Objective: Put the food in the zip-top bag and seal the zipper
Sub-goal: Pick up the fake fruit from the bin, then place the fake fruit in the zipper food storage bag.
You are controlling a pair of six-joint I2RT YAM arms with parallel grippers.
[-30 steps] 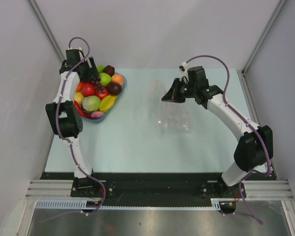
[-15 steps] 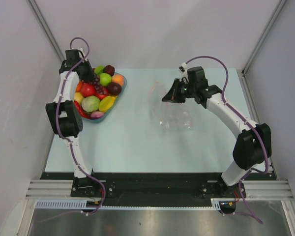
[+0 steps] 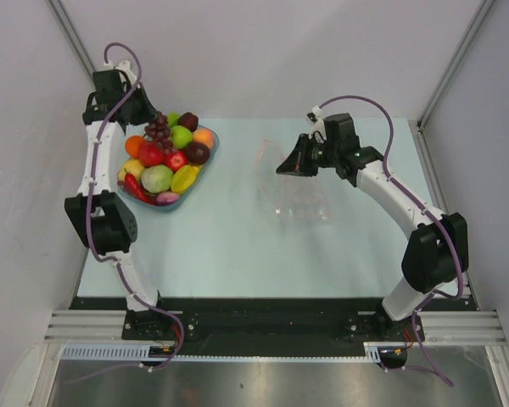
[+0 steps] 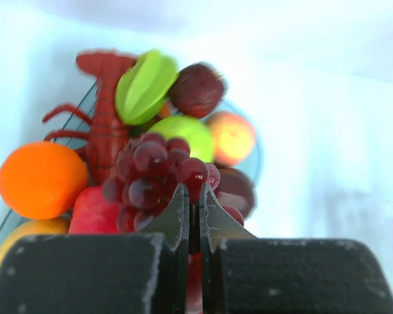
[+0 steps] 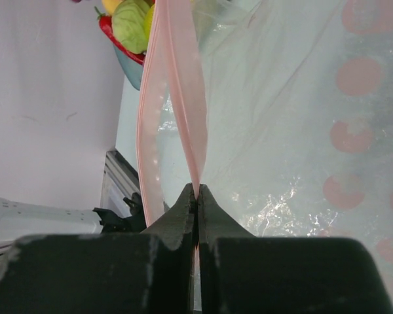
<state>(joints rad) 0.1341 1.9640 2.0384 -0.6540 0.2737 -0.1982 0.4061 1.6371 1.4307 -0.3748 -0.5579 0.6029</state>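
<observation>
The food lies heaped in a blue-rimmed dish [image 3: 210,158]: an orange [image 4: 40,179], a green apple [image 3: 181,136], a red lobster [image 4: 105,124], a green star fruit [image 4: 144,85] and more. My left gripper [image 3: 150,119] [image 4: 193,191] is shut on the stem of the dark purple grape bunch [image 3: 159,131] [image 4: 154,173], which hangs just above the heap. The zip-top bag [image 3: 302,203] [image 5: 295,131] rests mid-table, its mouth raised. My right gripper [image 3: 282,166] [image 5: 197,190] is shut on one lip of the pink zipper [image 5: 183,85]. The other lip [image 5: 147,118] bows away, leaving the mouth open.
The dish stands at the table's back left, near the left wall [image 3: 25,170]. Light blue table surface [image 3: 229,246] lies between the dish and the bag and in front of both. A metal rail [image 3: 271,326] runs along the near edge.
My left gripper has shut on the grape bunch and drawn up and back from the dish, lifting the bunch off the heap. The right gripper still holds the bag mouth, hardly moved.
</observation>
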